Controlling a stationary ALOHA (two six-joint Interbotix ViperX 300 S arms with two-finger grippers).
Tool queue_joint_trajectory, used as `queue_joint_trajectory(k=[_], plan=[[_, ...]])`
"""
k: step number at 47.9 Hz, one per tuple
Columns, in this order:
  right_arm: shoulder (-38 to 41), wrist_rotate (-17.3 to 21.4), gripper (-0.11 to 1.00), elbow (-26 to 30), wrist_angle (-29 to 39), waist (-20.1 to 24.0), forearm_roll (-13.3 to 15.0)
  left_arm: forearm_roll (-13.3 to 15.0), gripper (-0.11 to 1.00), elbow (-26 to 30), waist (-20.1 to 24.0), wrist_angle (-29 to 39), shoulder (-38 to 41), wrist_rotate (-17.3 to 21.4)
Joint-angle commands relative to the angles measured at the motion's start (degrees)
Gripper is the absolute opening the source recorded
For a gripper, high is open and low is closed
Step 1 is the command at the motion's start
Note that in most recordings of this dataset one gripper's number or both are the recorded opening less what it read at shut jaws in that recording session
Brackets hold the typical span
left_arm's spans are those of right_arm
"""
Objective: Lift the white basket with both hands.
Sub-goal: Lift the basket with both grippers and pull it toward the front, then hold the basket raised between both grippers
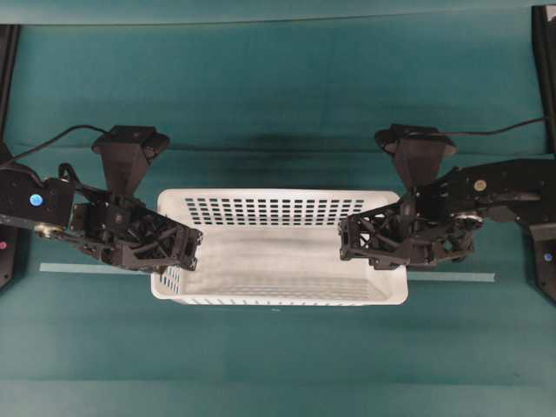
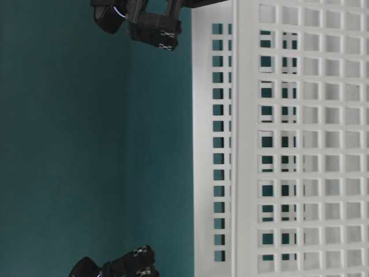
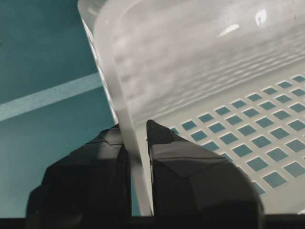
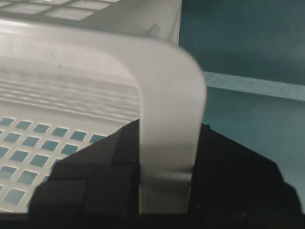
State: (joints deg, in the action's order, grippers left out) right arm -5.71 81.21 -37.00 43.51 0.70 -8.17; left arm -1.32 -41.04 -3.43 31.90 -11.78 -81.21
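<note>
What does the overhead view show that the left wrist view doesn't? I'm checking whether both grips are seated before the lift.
Only the overhead view shows the whole large white perforated plastic basket with both black skeletal grippers, left gripper and right gripper, at opposite short ends.

Only the left wrist view shows the contact up close: two black fingers shut on the thin end wall, one inside, one outside.

Both show the teal table cover and its pale tape strip.

- white basket: white, walls gridded with small rectangular holes
- table surface: teal
- tape strip: pale green
- left gripper, right gripper: black
</note>
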Motion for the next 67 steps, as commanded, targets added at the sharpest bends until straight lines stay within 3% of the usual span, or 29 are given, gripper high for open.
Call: queue_joint_trajectory(k=[1,67], plan=[[0.26,-0.7,0.16,0.35,-0.7,1.85,0.79,-0.35,0.02,0.62,-0.53,-0.26,-0.26,0.44],[2.55,-0.09,0.16,0.0,-1.85,3.16,1.05,-0.26,0.02,1.14,-1.49,0.26,3.25,0.35]])
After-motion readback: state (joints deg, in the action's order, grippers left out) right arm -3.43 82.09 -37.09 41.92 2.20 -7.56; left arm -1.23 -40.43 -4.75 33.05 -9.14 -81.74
